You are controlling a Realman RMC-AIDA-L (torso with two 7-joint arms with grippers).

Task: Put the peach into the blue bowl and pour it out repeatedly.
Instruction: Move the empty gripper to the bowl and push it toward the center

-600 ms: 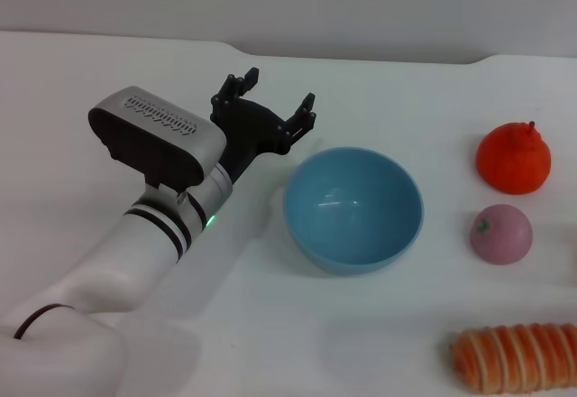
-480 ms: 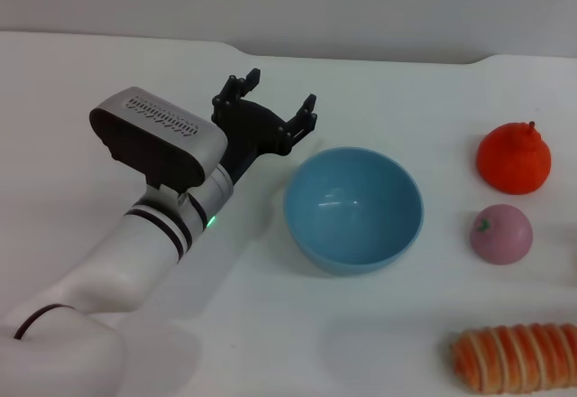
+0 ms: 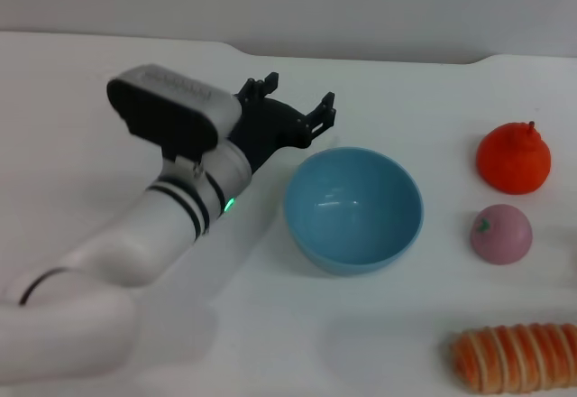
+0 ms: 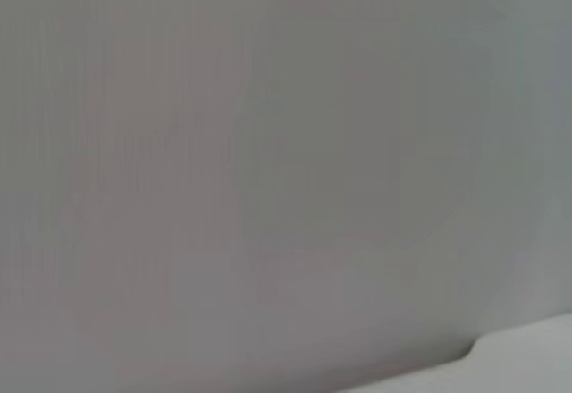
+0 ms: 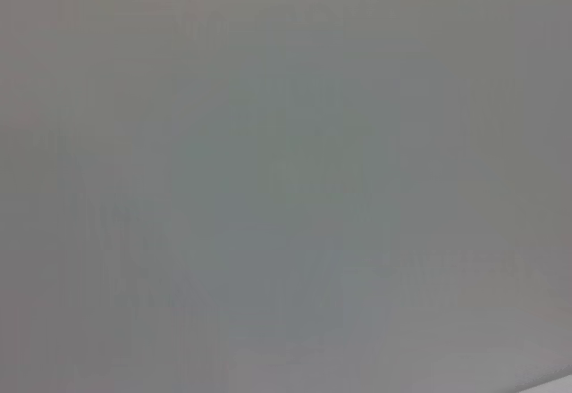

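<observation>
**Left claw released beside bowl; peach on worktop**

Left claw [image 3: 296,106]: black fingers spread apart, gripping nothing, held just beyond the far-left rim of the round light-blue plastic bowl [image 3: 353,208]. Bowl sits upright on the white worktop [image 3: 270,325], interior empty. Small round pink-mauve toy peach [image 3: 501,233] rests on the worktop to the right of the bowl, apart from it. Orange-red stemmed toy fruit [image 3: 514,157] lies just behind the peach. Ridged orange-striped bread-like toy [image 3: 514,357] lies near the front right edge. Right arm not visible in any view. Wrist views show mostly plain grey, with a white worktop edge at lower right.
</observation>
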